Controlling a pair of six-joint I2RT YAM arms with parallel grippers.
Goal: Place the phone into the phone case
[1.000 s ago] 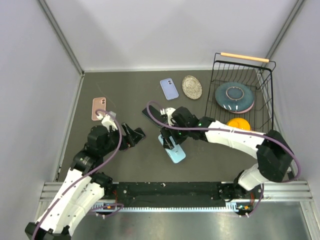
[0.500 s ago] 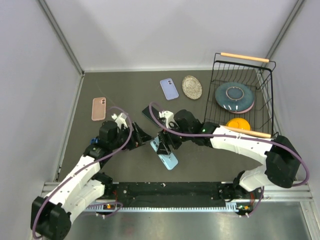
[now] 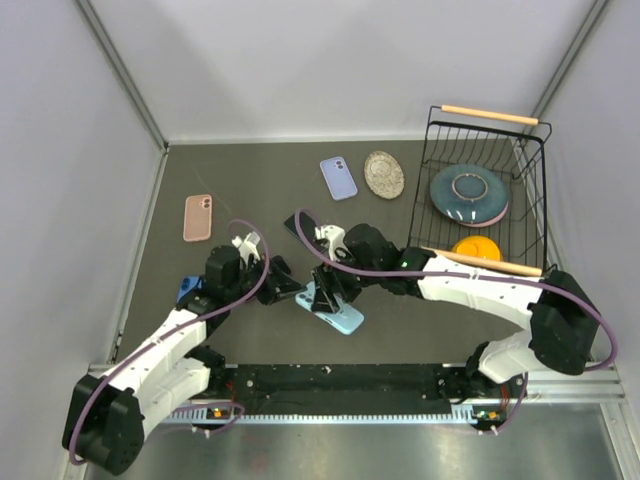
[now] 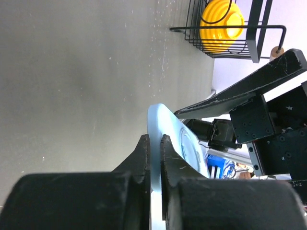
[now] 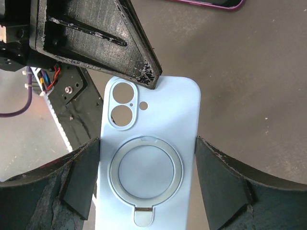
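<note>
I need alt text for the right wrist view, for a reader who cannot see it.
A light blue phone case, back toward the camera, is between the right gripper's two open fingers. The left gripper pinches its top edge.

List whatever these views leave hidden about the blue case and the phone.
Right wrist: the light blue case shows only its back; its lower end is cut by the bottom edge.
Left wrist: the left tool covers the case's near end.
Top external: the right arm hides part of the dark phone.
</note>
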